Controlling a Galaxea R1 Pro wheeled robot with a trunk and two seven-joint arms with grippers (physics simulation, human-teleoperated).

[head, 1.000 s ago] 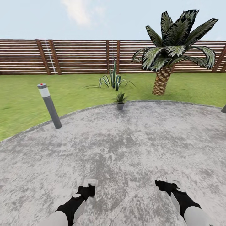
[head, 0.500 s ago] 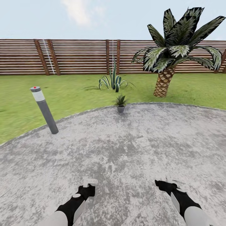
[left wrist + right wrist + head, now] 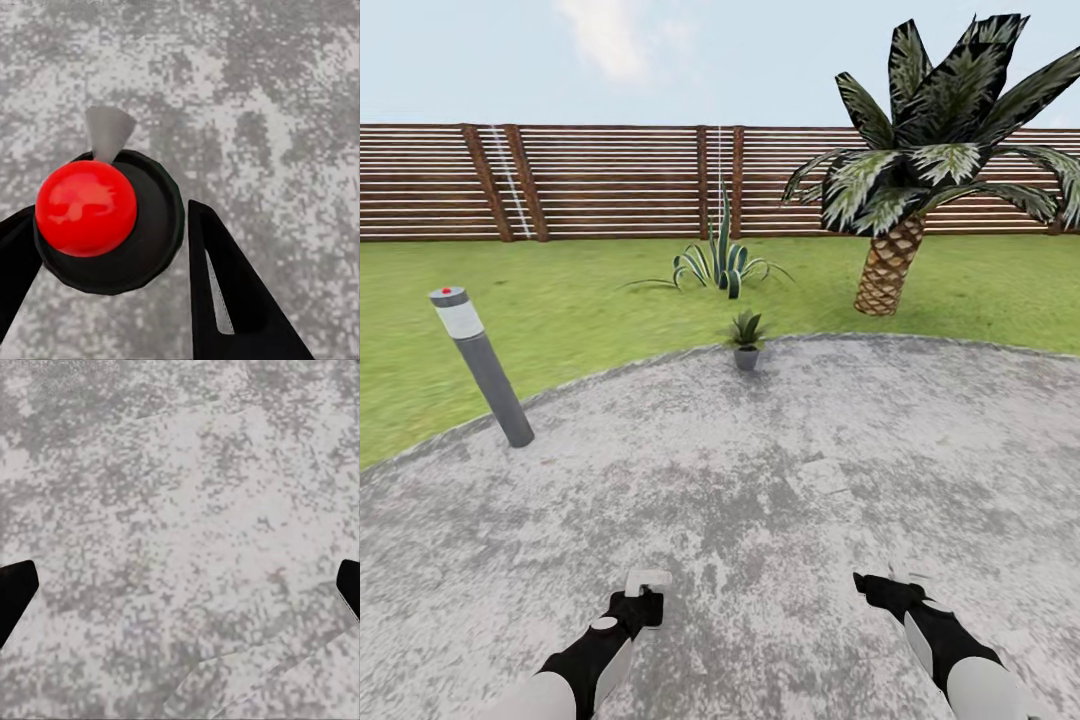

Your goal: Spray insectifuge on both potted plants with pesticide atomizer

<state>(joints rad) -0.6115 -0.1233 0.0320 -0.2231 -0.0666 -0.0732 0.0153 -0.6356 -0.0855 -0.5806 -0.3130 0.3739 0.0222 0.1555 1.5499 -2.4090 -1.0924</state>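
The head camera looks forward and down across the grey paved patch [image 3: 760, 480] toward the fence [image 3: 610, 180], while both wrist cameras face down, close above that same paving.

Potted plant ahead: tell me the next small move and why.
Probably keep rolling forward. The potted plant sits far off at the paved patch's edge, while the left gripper already grips the pesticide atomizer, so spraying range looks too long.

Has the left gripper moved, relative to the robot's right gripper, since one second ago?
No. The left gripper keeps its spacing from the right gripper; only the scenery shifts, so the camera moved.
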